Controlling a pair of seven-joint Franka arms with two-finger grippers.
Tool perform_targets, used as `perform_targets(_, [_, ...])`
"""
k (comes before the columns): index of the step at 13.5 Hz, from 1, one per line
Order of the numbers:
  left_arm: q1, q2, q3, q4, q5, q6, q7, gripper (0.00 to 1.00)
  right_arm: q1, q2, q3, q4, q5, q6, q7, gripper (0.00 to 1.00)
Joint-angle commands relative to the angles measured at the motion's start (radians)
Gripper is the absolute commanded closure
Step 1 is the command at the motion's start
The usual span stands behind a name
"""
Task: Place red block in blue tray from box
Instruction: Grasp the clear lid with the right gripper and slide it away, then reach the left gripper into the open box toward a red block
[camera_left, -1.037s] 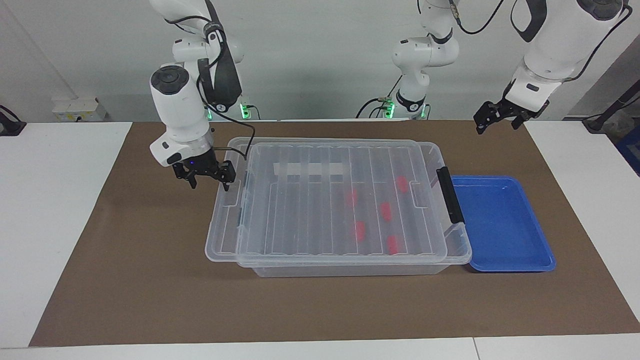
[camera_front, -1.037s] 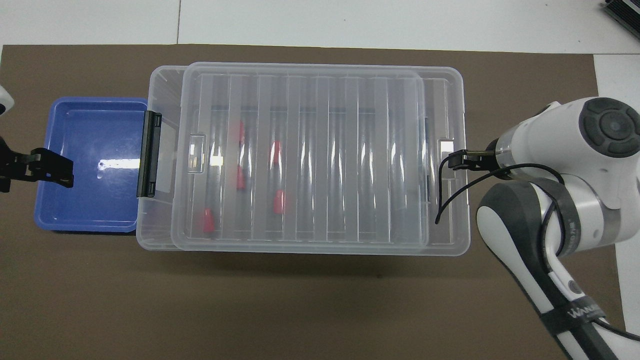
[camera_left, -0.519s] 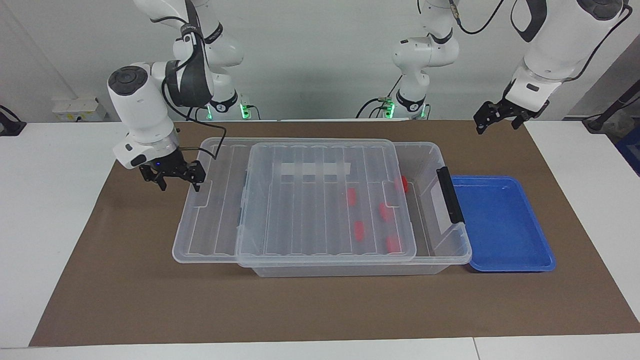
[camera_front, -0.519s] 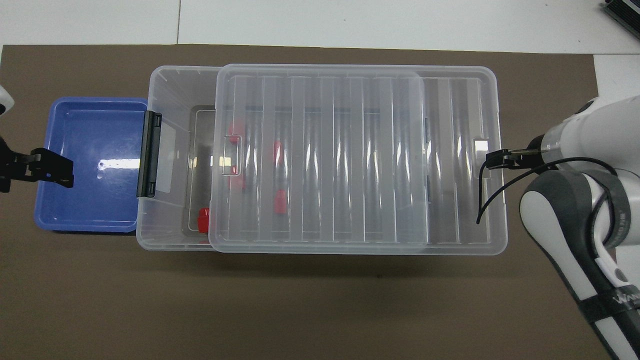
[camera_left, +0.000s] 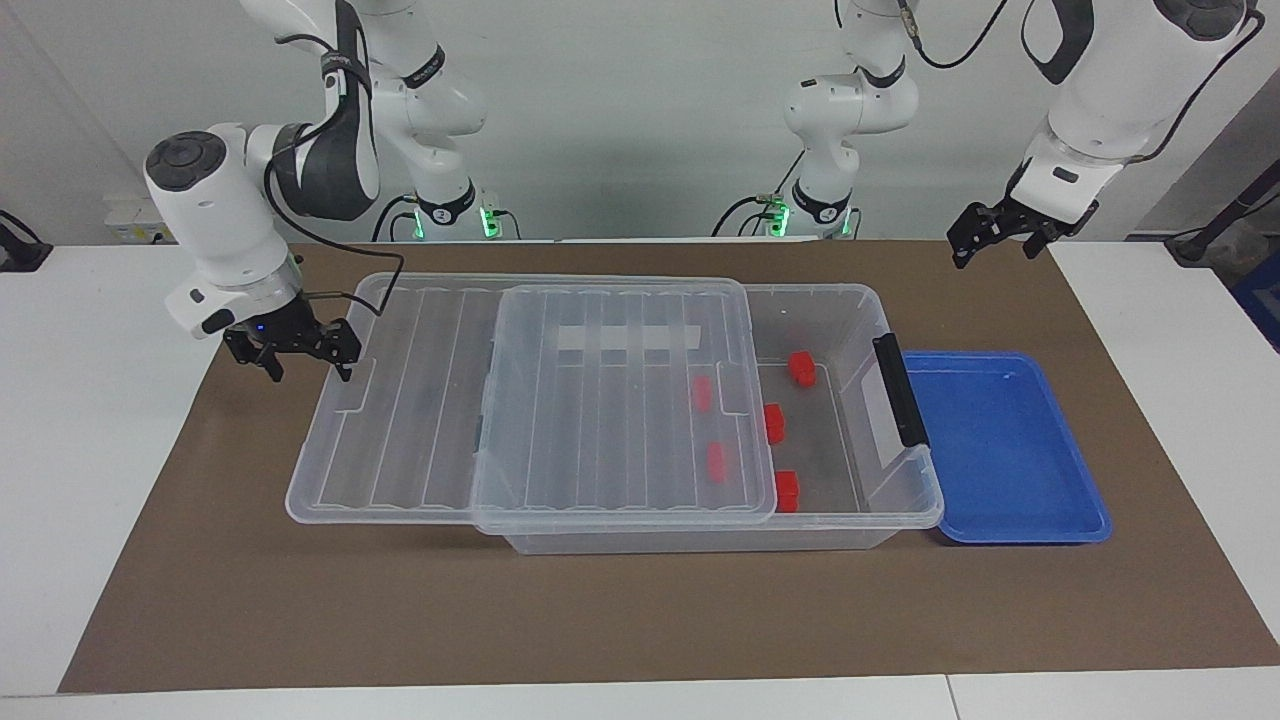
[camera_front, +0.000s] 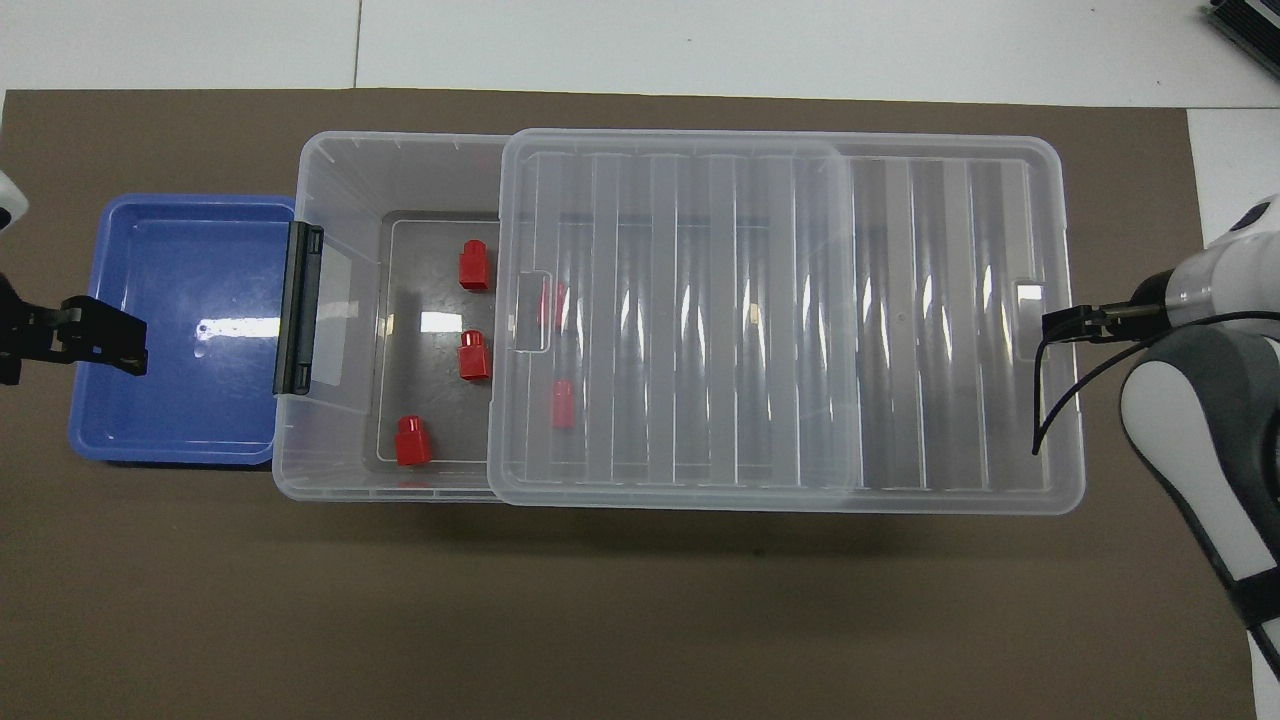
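While the lid (camera_left: 520, 400) lies slid partway off the box (camera_left: 850, 300) toward the right arm's end of the table (camera_left: 120, 500), the end of the box beside the blue tray (camera_left: 1000, 450) stands uncovered. Three red blocks sit in the open on the box floor, and two more show through the clear lid. Of the uncovered ones, the red block (camera_left: 802, 367) nearest the robots lies close to the black clip handle (camera_left: 899, 390). The blue tray rests on the brown mat (camera_left: 640, 620), touching the box at the left arm's end. The right gripper (camera_left: 292, 343) is at the lid's overhanging end, by its edge tab; whether its fingers pinch the lid I cannot tell. The left gripper (camera_left: 995, 237) hangs in the air near the table corner by the tray, and its fingers stand open
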Motion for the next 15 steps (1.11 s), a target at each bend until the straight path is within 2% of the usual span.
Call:
perform_targets(1, [0.008, -0.035, -0.003, -0.041, 0.009, 0.019, 0.004, 0.0, -0.031, -0.025, 0.01, -0.025, -0.015, 0.007, -0.042, 0.04])
perform_targets(9, [-0.001, -0.045, -0.003, -0.052, 0.011, 0.007, -0.031, 0.0, -0.052, -0.023, 0.01, -0.024, -0.016, 0.016, -0.073, 0.04])
perform_targets(12, [-0.042, -0.064, -0.012, -0.133, 0.011, 0.18, -0.347, 0.0, -0.045, -0.025, 0.01, -0.002, -0.013, -0.004, -0.054, 0.01])
perform_targets(15, [-0.14, 0.023, -0.012, -0.132, 0.006, 0.302, -0.524, 0.0, -0.038, -0.038, 0.011, 0.053, -0.005, -0.077, -0.007, 0.0])
